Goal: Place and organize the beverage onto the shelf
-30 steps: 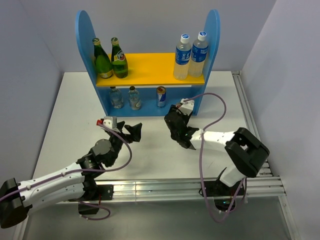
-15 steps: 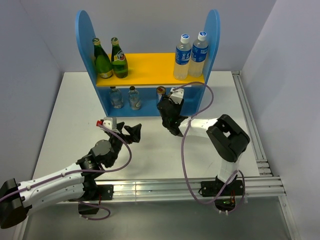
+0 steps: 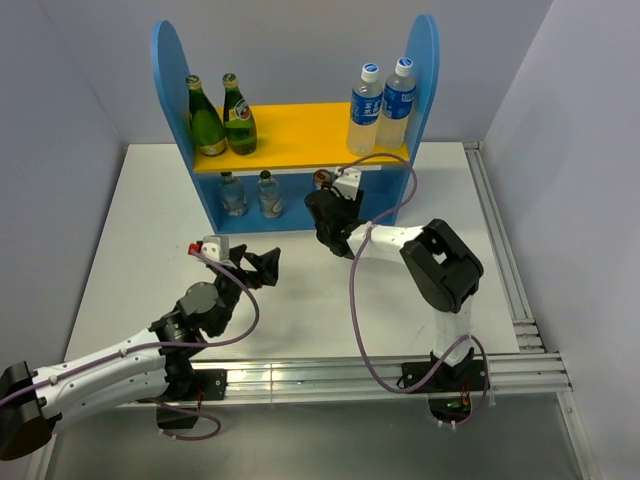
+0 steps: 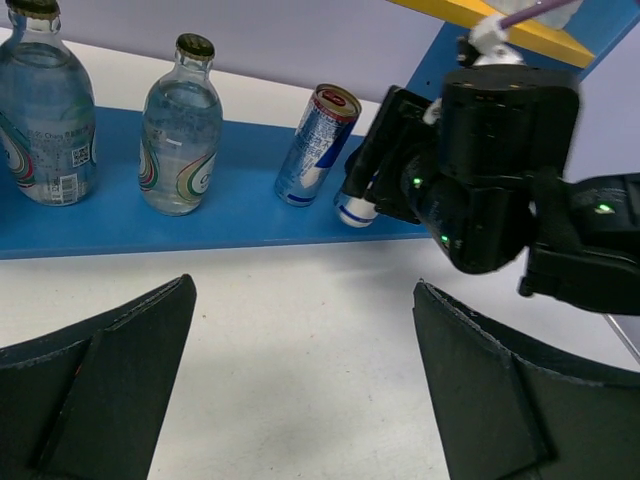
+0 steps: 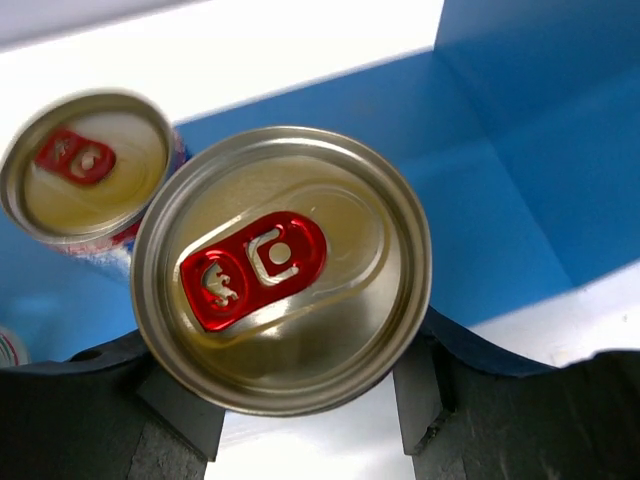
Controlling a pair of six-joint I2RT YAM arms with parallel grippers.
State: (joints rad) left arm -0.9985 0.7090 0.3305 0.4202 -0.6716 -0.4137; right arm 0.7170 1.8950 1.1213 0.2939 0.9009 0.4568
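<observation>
Right gripper [image 3: 328, 218]: jaws clamped on a silver-blue-red can [image 5: 280, 270], at the front edge of the shelf's [image 3: 300, 135] lower board, just beside the second can [image 4: 318, 145].
Left gripper [image 4: 300, 380]: jaws spread wide, holding nothing, above the table [image 3: 130, 230], left of centre.
</observation>
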